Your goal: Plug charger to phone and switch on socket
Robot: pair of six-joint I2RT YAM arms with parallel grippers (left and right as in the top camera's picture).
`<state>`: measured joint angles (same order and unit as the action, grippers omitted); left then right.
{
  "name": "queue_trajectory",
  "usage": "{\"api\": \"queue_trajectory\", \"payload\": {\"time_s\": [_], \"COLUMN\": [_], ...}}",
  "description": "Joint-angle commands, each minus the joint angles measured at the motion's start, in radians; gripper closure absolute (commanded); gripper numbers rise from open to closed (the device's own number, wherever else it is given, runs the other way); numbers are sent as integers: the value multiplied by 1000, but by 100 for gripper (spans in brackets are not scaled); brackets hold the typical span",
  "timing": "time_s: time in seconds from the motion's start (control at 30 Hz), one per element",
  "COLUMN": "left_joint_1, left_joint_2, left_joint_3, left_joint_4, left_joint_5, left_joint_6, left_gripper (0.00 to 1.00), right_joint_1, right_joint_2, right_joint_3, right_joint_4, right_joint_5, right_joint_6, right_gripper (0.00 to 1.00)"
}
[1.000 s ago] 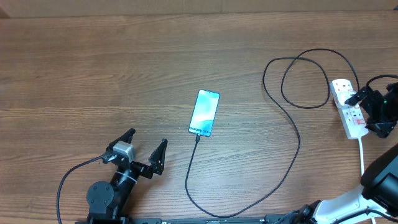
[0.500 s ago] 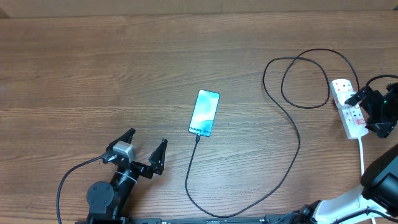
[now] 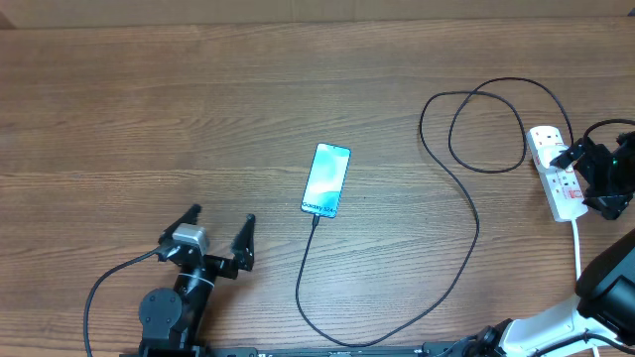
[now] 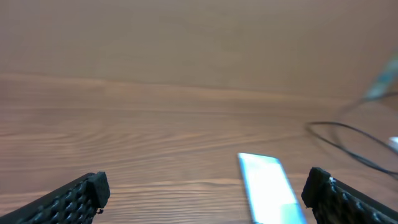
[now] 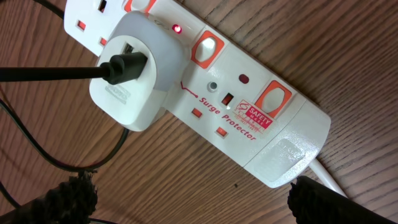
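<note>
Compared with one second ago, only the left end effector (image 3: 220,220) differs. In the overhead view it sits slightly further to the left over the brown wooden bench (image 3: 149,99). Its fingers are spread wide and hold nothing.

The slim smartphone with the light blue screen (image 3: 326,179) lies flat near the bench centre, unchanged. The long thin black charger cable (image 3: 477,226) meets the phone's lower edge. From there it loops toward the near edge and curls back to the white elongated power strip (image 3: 551,164) at the right side. That route has not shifted.

The right end effector (image 5: 196,202) remains over the strip, fingers apart and gripping nothing. On the strip, the black plug sits in a white adapter (image 5: 134,74), and a small red indicator (image 5: 176,28) is lit.
</note>
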<state>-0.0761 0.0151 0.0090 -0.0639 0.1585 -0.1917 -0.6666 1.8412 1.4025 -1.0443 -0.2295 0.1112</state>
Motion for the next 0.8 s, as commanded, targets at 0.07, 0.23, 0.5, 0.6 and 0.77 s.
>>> {"api": "queue_trajectory", "payload": {"time_s": [0.07, 0.23, 0.5, 0.6, 0.77], "left_joint_1": [7, 7, 6, 6, 6], "left_joint_2": [-11, -11, -11, -11, -11], "left_joint_3": [-4, -4, -4, -4, -4], "left_joint_4": [-11, -10, -11, -11, -11], "left_joint_5": [-192, -192, -188, -188, -188], "left_joint_6": [113, 187, 193, 193, 193], "left_gripper": [0, 0, 0, 0, 0], "right_joint_1": [4, 4, 4, 4, 4], "right_joint_2": [-16, -16, -16, -16, -16], "right_joint_3": [19, 19, 19, 19, 19], "right_joint_4": [3, 3, 3, 3, 3], "right_joint_5": [-4, -4, -4, -4, -4], "right_joint_6": [-5, -5, -5, -5, -5], "right_gripper": [0, 0, 0, 0, 0]}}
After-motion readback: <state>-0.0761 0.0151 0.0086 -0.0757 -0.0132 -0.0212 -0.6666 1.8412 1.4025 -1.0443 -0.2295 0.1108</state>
